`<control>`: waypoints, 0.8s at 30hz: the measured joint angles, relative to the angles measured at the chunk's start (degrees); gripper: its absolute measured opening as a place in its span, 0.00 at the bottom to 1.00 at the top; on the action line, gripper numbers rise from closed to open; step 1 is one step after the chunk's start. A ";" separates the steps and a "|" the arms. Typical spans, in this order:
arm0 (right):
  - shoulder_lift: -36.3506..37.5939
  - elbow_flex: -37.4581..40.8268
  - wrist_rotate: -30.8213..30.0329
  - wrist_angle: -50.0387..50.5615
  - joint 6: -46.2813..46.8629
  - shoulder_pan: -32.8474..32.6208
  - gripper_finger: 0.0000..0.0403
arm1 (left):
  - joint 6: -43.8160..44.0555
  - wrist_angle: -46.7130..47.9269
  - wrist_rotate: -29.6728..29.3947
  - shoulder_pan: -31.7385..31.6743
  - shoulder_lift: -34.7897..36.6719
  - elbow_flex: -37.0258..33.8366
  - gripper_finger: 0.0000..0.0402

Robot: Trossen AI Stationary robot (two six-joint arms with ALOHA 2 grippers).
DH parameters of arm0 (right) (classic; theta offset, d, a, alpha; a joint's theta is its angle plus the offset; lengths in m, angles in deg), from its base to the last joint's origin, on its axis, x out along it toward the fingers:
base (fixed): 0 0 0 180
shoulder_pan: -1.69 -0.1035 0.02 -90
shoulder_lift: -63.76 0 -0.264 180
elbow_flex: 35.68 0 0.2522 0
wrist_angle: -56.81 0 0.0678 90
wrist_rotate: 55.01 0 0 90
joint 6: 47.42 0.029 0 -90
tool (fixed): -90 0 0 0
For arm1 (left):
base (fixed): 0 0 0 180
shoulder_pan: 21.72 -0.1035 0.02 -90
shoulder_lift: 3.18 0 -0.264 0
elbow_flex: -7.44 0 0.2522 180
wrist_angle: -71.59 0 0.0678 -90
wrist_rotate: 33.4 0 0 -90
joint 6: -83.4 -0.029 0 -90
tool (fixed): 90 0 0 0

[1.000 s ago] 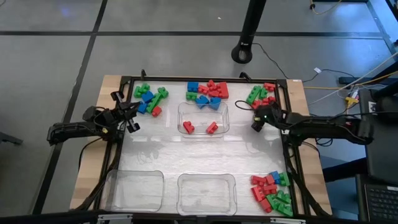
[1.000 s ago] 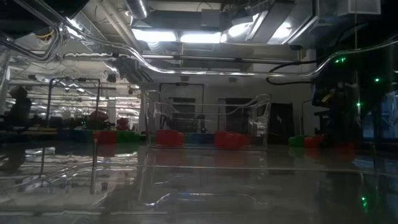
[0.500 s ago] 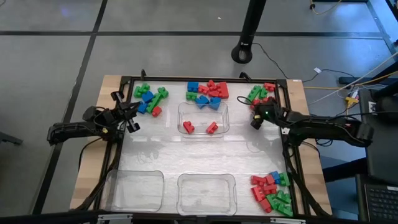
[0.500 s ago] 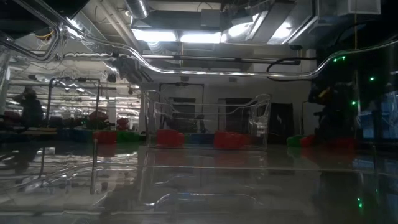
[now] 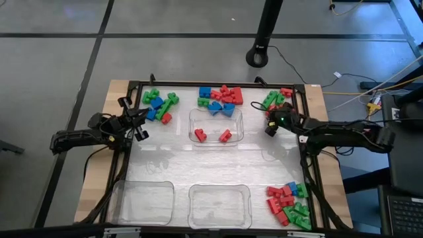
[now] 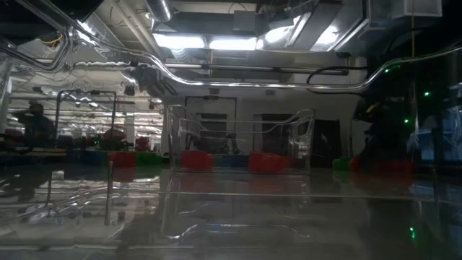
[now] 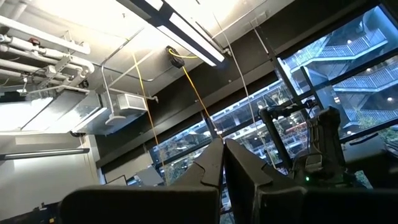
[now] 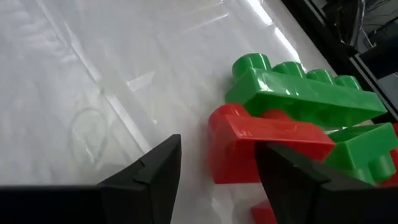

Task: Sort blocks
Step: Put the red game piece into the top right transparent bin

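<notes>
The right gripper [image 5: 269, 127] sits at the far right part of the desk [image 5: 218, 165], its fingers parted and nothing between them. In the right wrist view the two dark fingers [image 8: 155, 171] frame a red block [image 8: 261, 146] that lies just ahead of them on the white surface, with a long green block [image 8: 305, 90] lying just behind it and another green block [image 8: 367, 152] tucked beside it. From above, these belong to the small cluster of red and green blocks [image 5: 275, 100] near the desk's far right corner, and the gripper is just beside that cluster's near edge; whether a fingertip touches the red block is hard to say from either view.

The left gripper [image 5: 140, 132] waits over the left side of the desk, fingers closed on nothing, tilted upward so that its wrist camera looks at ceiling lights and windows. A mixed pile of green, blue and red blocks [image 5: 159, 107] lies just beyond it, toward the far edge.

A third pile of blue and red blocks [image 5: 219, 99] lies at the far middle, right behind a clear tray [image 5: 215, 126] that holds two red blocks [image 5: 213, 135]. A fourth pile, mostly red and green [image 5: 288, 203], fills the near right corner. Two more clear trays [image 5: 181, 203] stand along the near edge, at the left and the middle.

In the low view, a person [image 6: 35, 124] shows dimly in the room far behind the desk.
</notes>
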 joint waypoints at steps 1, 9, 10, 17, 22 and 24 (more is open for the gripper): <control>-0.85 0.00 -0.26 -1.02 -0.40 0.00 0.51 | 0.00 0.00 0.00 0.01 0.00 0.00 0.01; -5.49 0.00 -0.81 -5.45 -2.57 0.00 0.41 | 0.00 0.00 0.00 0.01 0.00 0.00 0.01; -5.71 0.00 -0.85 -5.47 -2.75 0.00 0.38 | 0.01 0.00 0.00 -0.01 0.00 0.00 0.01; -5.91 0.00 -2.57 -5.43 -4.40 -0.11 0.10 | 0.02 0.26 0.00 -0.01 0.00 0.00 0.01; -5.91 -0.02 -3.69 -5.49 -6.26 -0.11 0.03 | 0.00 0.22 0.02 0.01 0.00 0.00 0.01; -5.72 -0.02 -3.54 -5.51 -6.36 -0.13 0.04 | -0.19 0.12 0.00 0.00 0.00 0.00 0.01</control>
